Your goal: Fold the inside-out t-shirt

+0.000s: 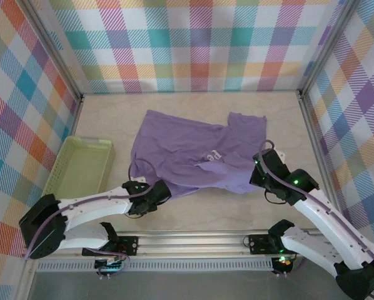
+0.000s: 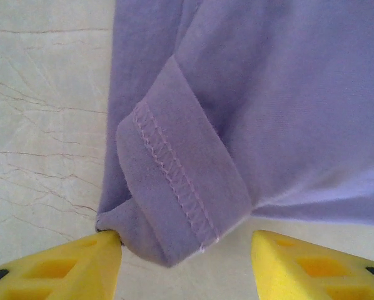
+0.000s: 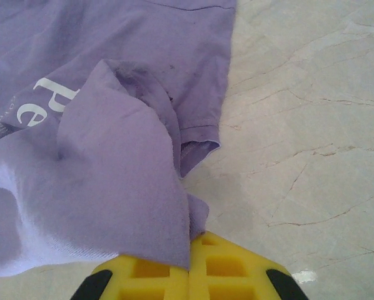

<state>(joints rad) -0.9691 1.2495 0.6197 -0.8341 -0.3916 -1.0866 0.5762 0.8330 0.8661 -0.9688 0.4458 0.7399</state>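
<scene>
The inside-out t-shirt (image 1: 187, 153) lies crumpled in the middle of the table, lavender, with white lettering (image 1: 212, 156) showing through. My left gripper (image 1: 161, 191) is low at the shirt's near left edge. In the left wrist view its yellow fingers (image 2: 80, 265) stand apart, open. A folded-over stitched hem corner (image 2: 174, 187) lies between them and touches the left finger, just clear of the right one. My right gripper (image 1: 257, 170) is at the shirt's near right corner. It is shut on a bunched fold of the t-shirt (image 3: 124, 187), which rises from its fingertips (image 3: 190, 265).
A pale green basket (image 1: 80, 164) sits at the table's left side. Plaid walls close in the back and both sides. A metal rail (image 1: 193, 239) runs along the near edge. Bare marble-patterned table (image 3: 306, 125) shows to the right of the shirt.
</scene>
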